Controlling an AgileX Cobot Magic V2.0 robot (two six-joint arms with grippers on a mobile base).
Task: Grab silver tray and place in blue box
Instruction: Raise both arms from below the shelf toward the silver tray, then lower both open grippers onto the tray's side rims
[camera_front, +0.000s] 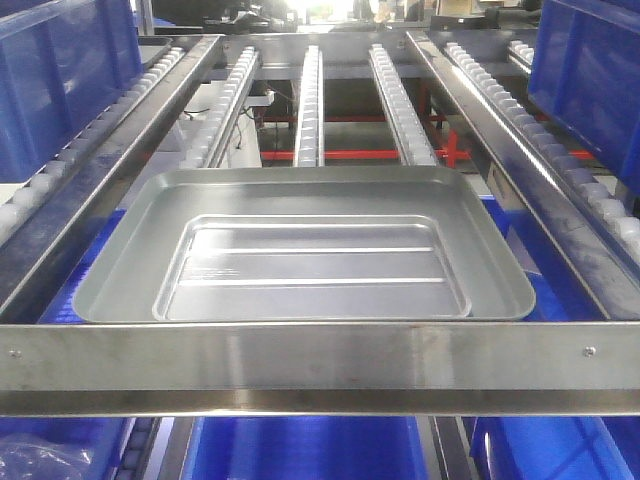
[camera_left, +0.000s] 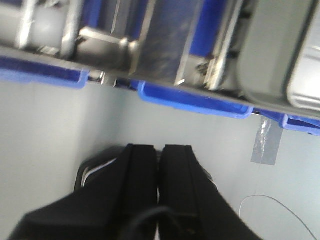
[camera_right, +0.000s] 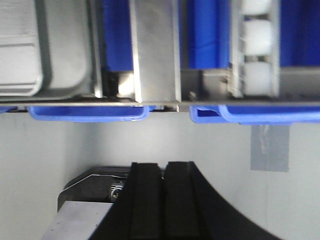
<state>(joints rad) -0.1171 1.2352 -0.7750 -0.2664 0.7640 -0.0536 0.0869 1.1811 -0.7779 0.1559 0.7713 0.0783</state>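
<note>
Steel framing forms a flow rack (camera_front: 320, 360) whose broad front crossbar spans the front-facing view, with roller rails (camera_front: 310, 100) running away behind it. The silver tray (camera_front: 310, 250) is seen lying flat on the rack just behind the crossbar, right side up, its ridged centre panel facing upward; nothing is touching it. A blue box (camera_front: 310, 450) is visible on the level below, under the crossbar and beneath the tray, and its blue shows past the tray's left and right edges. Other blue bins (camera_front: 590, 70) are stood on the rollers at the upper corners. The left gripper (camera_left: 159, 170) is held low in front of the rack, above a pale grey floor, its black fingers (camera_left: 142, 175) pressed together on nothing. The right gripper (camera_right: 162, 185) is likewise clenched and empty. A strip of grey tape (camera_right: 270, 147) is stuck to the floor.
</note>
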